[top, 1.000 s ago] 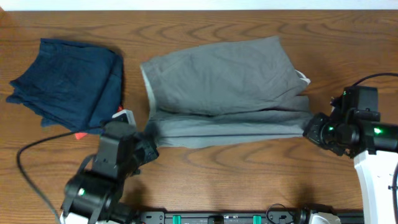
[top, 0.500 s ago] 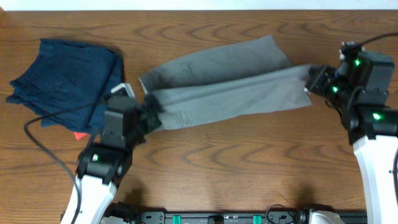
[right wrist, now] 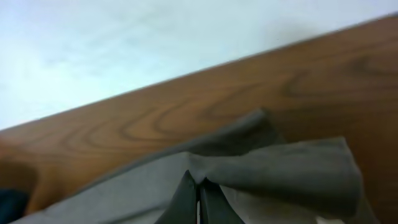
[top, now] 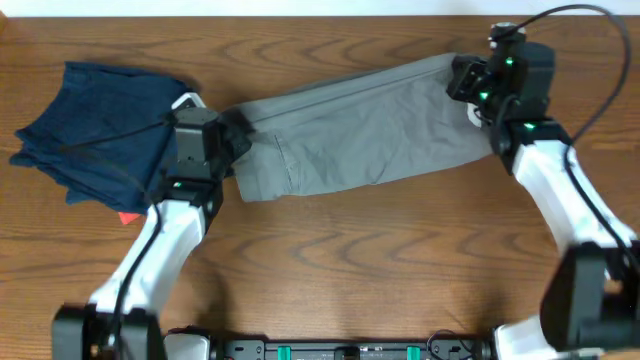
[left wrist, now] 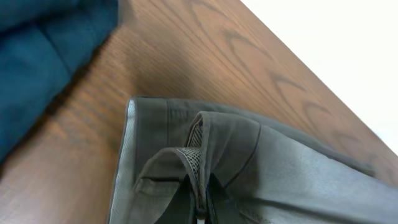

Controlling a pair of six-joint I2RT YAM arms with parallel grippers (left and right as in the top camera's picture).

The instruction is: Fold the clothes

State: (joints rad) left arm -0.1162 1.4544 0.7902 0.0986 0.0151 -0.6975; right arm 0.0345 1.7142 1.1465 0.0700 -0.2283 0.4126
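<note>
Brown wood-grain table [top: 350, 260] fills the overhead view; a pale wall [right wrist: 124, 37] shows beyond its far edge in the right wrist view.

Grey shorts [top: 370, 135] lie on the far half of the table, roughly midway between the left and right edges. The long axis runs left to right, on a tilt: the right end sits close to the far edge, and the left end lies nearer the table's middle. The garment is doubled over along its length into a narrow band (one layer over another, creases running lengthwise). The fabric is plain grey weave. A pale lining strip [left wrist: 129, 146] edges the left end, and a dark mesh patch [left wrist: 194, 155] shows inside the raised fold there.

Left gripper [top: 232, 135] is at the left end, fingers pressed together on a raised pleat of the shorts. Right gripper [top: 467, 82] is at the right end by the far edge, fingers closed on a fold of the cloth.

Navy garment [top: 105, 130] lies rumpled toward the far left corner, just beside the shorts' left end; whether they touch cannot be confirmed.
</note>
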